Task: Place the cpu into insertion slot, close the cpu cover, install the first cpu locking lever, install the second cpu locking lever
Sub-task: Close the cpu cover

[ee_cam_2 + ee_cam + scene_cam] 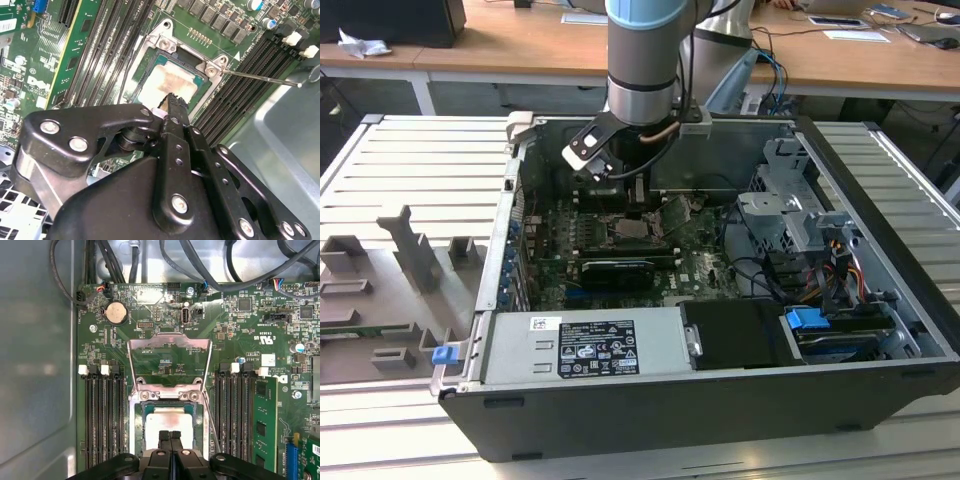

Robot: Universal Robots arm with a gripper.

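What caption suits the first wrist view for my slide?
Closed tool above the cpu lying in its socket, cpu cover open.

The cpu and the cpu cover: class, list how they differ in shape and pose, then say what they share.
The cpu is a solid square with a pale top; the cpu cover is a silvery frame with a big window. The cpu lies flat; the cpu cover is swung open. Both are square.
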